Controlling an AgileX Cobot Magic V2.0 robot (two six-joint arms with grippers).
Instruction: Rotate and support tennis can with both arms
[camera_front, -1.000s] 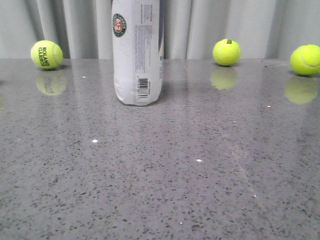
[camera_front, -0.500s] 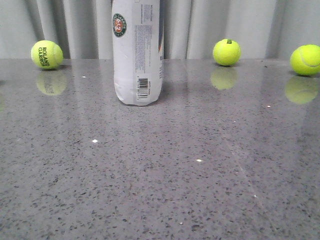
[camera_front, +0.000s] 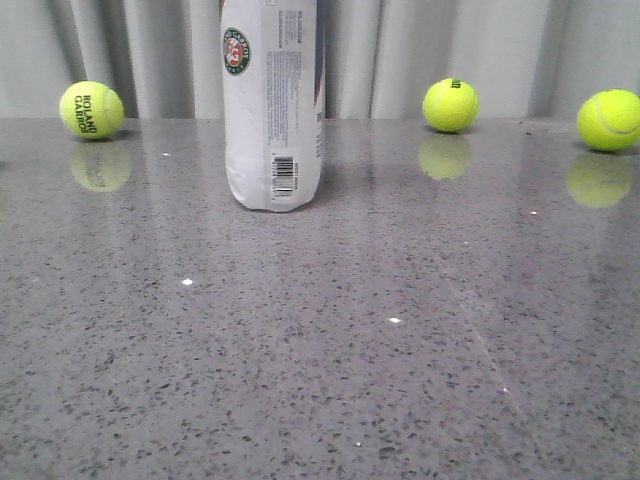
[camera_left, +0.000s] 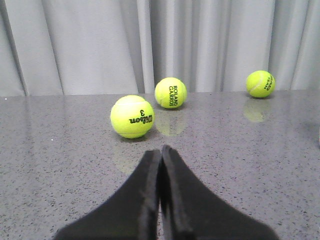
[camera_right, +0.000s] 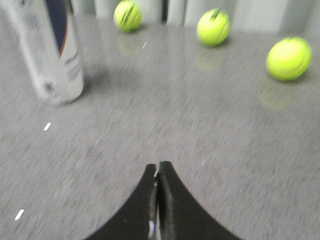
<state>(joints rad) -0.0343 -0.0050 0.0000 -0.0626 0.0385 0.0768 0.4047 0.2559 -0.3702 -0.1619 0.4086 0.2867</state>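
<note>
The tennis can (camera_front: 272, 110) stands upright on the grey speckled table, left of centre at the back in the front view, whitish with a round red-green emblem and a barcode; its top is cut off. It also shows in the right wrist view (camera_right: 52, 50), blurred, with a navy band. My left gripper (camera_left: 160, 152) is shut and empty, low over the table, facing a Wilson tennis ball (camera_left: 132, 116). My right gripper (camera_right: 158, 167) is shut and empty, well apart from the can. Neither gripper shows in the front view.
Three tennis balls lie along the back edge by the grey curtain: one left (camera_front: 91, 110), one right of the can (camera_front: 450, 105), one far right (camera_front: 608, 120). The left wrist view shows two more balls (camera_left: 170, 92) (camera_left: 260, 83).
The front view has shifted very slightly; the can and balls sit a few pixels further left. The can stays upright in place.
</note>
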